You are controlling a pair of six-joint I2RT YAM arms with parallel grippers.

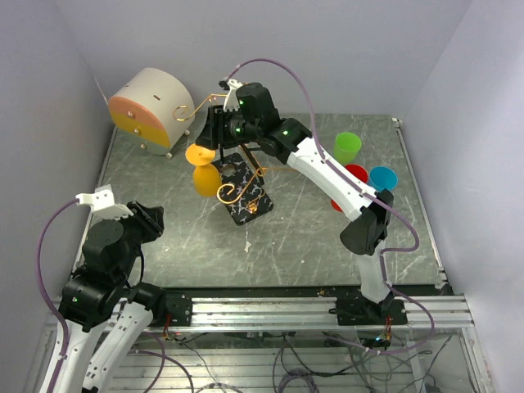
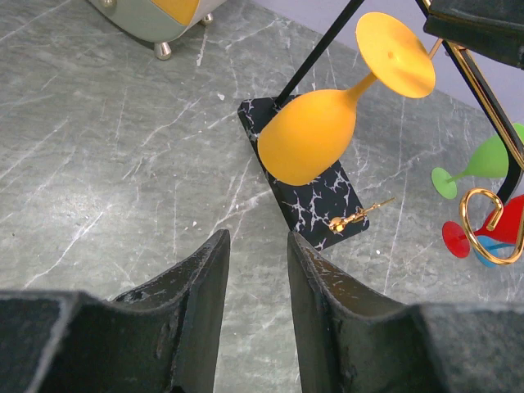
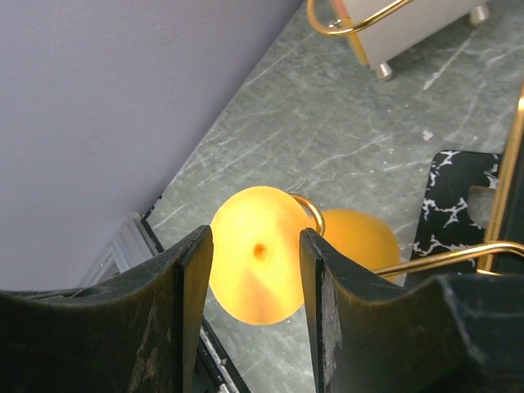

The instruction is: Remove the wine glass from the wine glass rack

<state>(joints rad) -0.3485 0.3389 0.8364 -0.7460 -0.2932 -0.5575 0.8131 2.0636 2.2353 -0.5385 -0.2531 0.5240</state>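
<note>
The orange wine glass [image 1: 205,176] is hung upside down from a gold arm of the rack [image 1: 246,196]. Its round foot is uppermost and its bowl is just off the left edge of the black marble base. The right gripper [image 1: 214,131] is held over that foot. In the right wrist view the foot is seen through the gap between the two spread fingers [image 3: 184,295]; whether they touch it cannot be told. The left gripper [image 1: 151,217] is seen well apart, near the front of the table [image 1: 327,237], its fingers [image 2: 205,286] narrowly parted with nothing between them.
</note>
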